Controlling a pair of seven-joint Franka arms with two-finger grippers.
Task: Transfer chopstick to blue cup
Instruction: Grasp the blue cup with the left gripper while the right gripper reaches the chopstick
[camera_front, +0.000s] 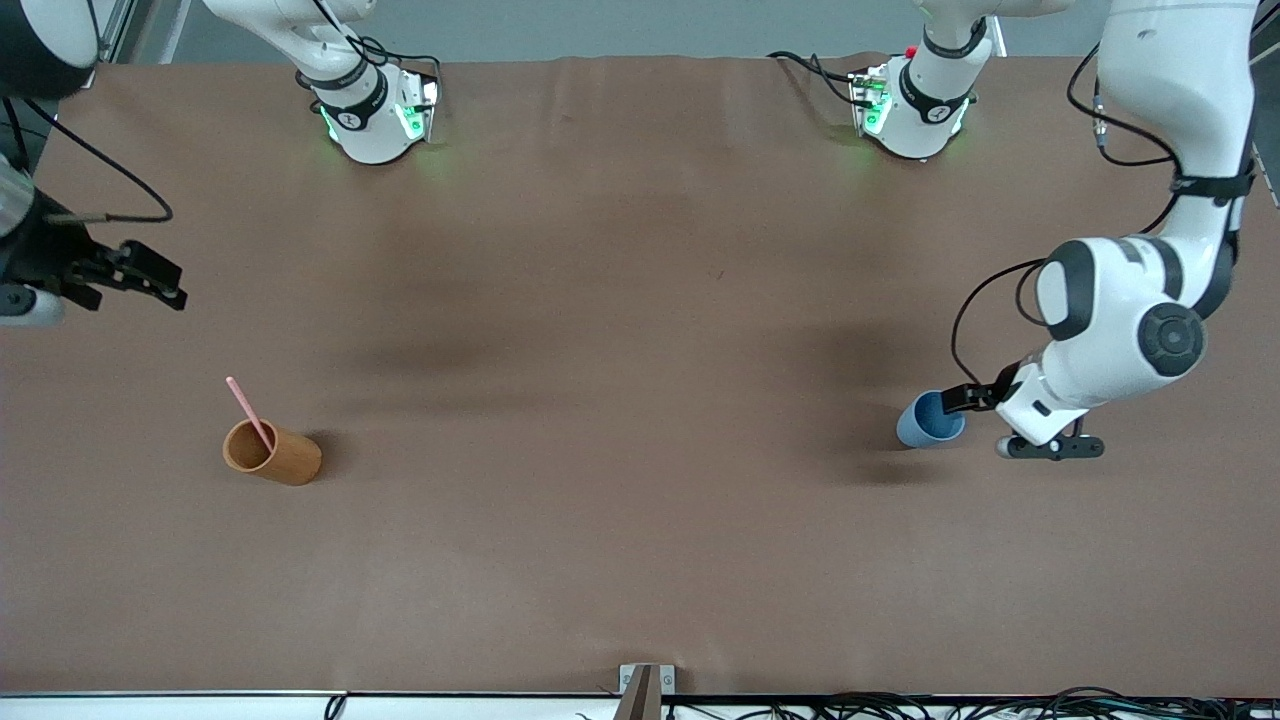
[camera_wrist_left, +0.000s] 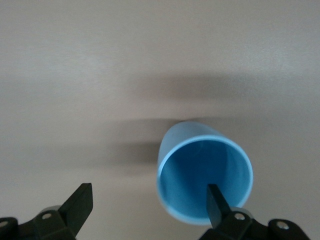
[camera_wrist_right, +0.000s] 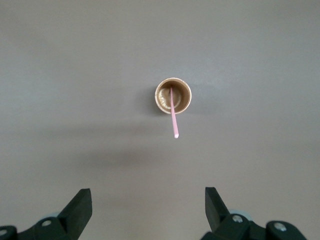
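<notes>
Two cups stand on the brown table (camera_front: 640, 400), one toward each end. At about eight o'clock from the table's middle in the front view, toward the right arm's end, the orange-brown cup (camera_front: 272, 453) stands upright with the pink chopstick (camera_front: 249, 412) in it; the stick leans, its free end pointing to roughly eleven o'clock above the rim. In the right wrist view the same orange-brown cup (camera_wrist_right: 172, 96) shows from straight above, and the chopstick (camera_wrist_right: 173, 114) reaches from inside it out over the rim toward six o'clock. The right gripper (camera_front: 150, 275) hangs in the air over the bare table at the right arm's end, at about ten o'clock from the orange-brown cup and well apart from it, with its fingers (camera_wrist_right: 80, 207) spread wide and nothing between them. At about four o'clock from the table's middle, toward the left arm's end, the blue cup (camera_front: 929, 420) stands upright and holds nothing. The left gripper (camera_front: 975, 398) is at its rim, at about two o'clock from the cup. Its fingers are parted: in the left wrist view one finger (camera_wrist_left: 216, 204) shows over the mouth of the blue cup (camera_wrist_left: 202, 170), while the other finger (camera_wrist_left: 80, 205) stays outside, well apart from the cup's wall, so the cup is not clamped.
</notes>
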